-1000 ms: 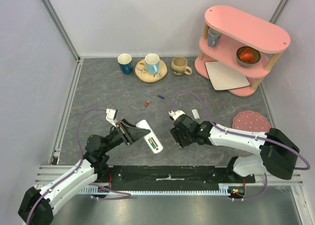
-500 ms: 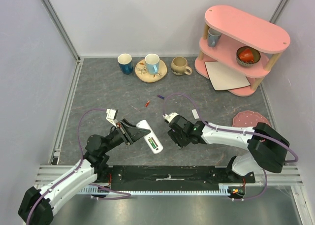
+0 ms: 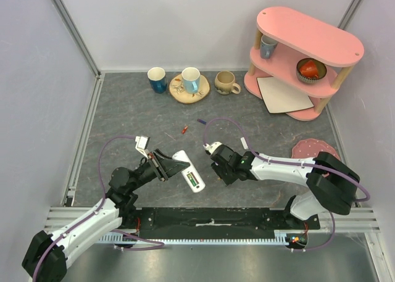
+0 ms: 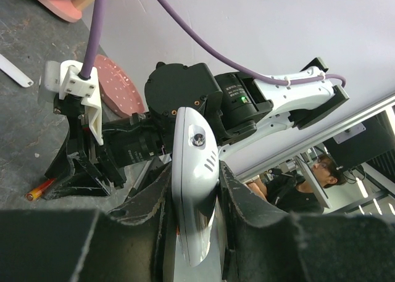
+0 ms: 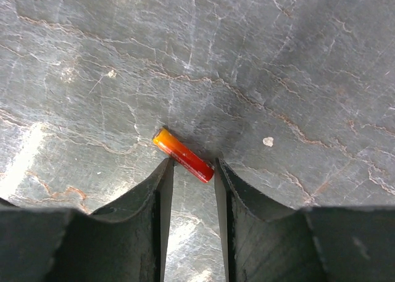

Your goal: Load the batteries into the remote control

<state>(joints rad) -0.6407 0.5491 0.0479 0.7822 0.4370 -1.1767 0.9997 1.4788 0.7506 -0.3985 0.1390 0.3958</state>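
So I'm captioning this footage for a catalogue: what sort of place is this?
Probably a robotics lab test cell: a grey table boxed in by plain white panels on aluminium framing, staged props like the pink shelf, and, in the left wrist view, a person outside it.

The top camera sits high above and behind the robot and looks down on the whole worktop (image 3: 136, 115), far from the remote control (image 3: 187, 170). The left wrist camera is very near the remote control and looks along it, out of the left tool (image 4: 193, 183), toward the right arm (image 4: 247, 103). The right wrist camera, just right of the remote control, looks straight down from close to the worktop. Both wrist views share the red-orange battery (image 5: 183, 155) at the right tool (image 5: 193, 166).
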